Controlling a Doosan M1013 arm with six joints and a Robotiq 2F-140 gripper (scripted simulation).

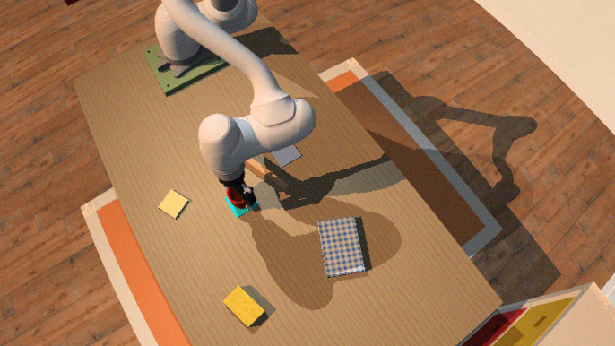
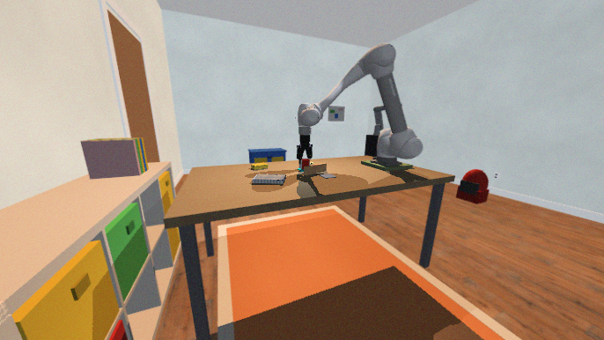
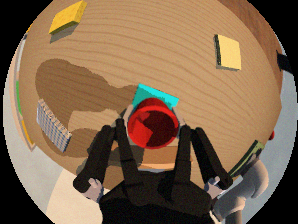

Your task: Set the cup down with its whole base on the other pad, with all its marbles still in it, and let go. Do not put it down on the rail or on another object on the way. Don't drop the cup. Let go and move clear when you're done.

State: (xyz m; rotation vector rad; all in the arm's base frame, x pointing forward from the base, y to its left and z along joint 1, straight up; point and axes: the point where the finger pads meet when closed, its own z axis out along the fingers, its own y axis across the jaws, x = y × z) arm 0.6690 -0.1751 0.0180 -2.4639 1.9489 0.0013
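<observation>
wrist view puts the red cup (image 3: 153, 123) straight ahead of the gripper (image 3: 153, 141), its fingers closed on the cup's sides at a middling width, and the teal pad (image 3: 157, 99) directly beyond it, so the coming move reads as a plain descent, not a sideways shift. top view agrees: cup (image 1: 236, 196) over pad (image 1: 241, 208), the wooden rail (image 1: 257, 168) just beside. whether the base touches yet i cannot tell. the cup stands upright, mouth open (marbles not discernible inside).
</observation>
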